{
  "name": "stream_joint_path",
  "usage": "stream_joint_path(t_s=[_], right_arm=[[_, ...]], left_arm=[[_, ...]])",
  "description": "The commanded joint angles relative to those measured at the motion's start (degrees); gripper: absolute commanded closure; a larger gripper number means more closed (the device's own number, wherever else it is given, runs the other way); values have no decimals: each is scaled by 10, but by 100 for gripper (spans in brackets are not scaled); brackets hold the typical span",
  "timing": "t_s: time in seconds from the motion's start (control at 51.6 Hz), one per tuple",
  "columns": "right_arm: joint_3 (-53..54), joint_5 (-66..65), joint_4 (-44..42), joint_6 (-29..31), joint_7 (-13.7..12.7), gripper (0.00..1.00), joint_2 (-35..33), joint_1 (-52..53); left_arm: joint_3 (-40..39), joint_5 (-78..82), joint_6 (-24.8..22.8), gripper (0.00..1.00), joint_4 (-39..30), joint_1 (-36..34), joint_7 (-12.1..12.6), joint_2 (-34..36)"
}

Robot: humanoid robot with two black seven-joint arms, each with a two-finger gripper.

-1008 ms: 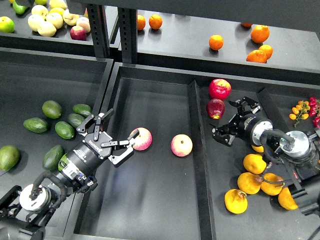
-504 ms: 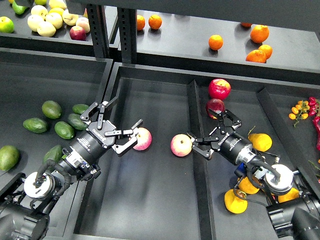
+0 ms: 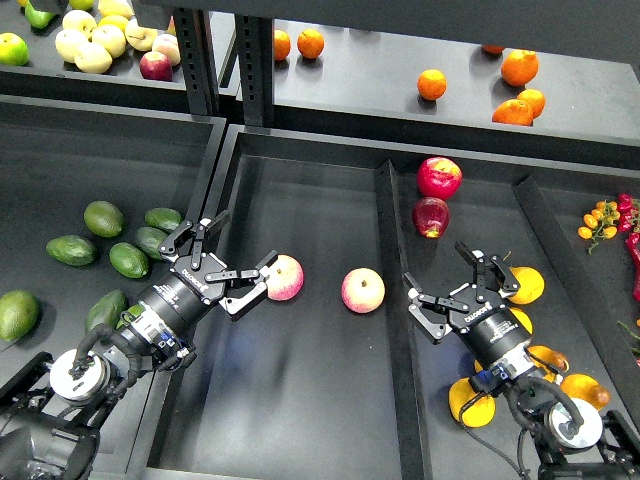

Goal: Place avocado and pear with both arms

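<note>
Several glossy green avocados (image 3: 129,260) lie in the left bin. My left gripper (image 3: 224,266) is open and empty, just right of them over the bin wall, with one finger close to a pink-yellow apple (image 3: 285,277). Several yellow-orange pears (image 3: 525,286) lie in the right bin. My right gripper (image 3: 456,287) is open and empty above that bin's left side, just left of the pears. My right arm partly hides some pears (image 3: 470,403). I cannot tell which pear has the brown patch.
A second pink-yellow apple (image 3: 363,291) lies in the middle bin. Two red apples (image 3: 439,177) lie at the back of the right bin. A larger pale green fruit (image 3: 15,314) lies at the far left. Oranges (image 3: 520,68) and pale fruit (image 3: 93,42) are on the back shelf.
My right gripper has pulled back from the second apple to the right, over the pear bin. My left gripper has shifted slightly down and stays open.
</note>
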Motion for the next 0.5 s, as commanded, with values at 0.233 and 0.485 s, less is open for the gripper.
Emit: stream_joint_path(t_s=[0.233, 0.485], right_arm=[[-43, 1, 26, 0, 64, 1, 0, -86], [-48, 3, 112, 0, 64, 1, 0, -91]], left_arm=[[2, -6, 0, 1, -7, 40, 1, 0], [2, -8, 0, 1, -72, 52, 1, 0]])
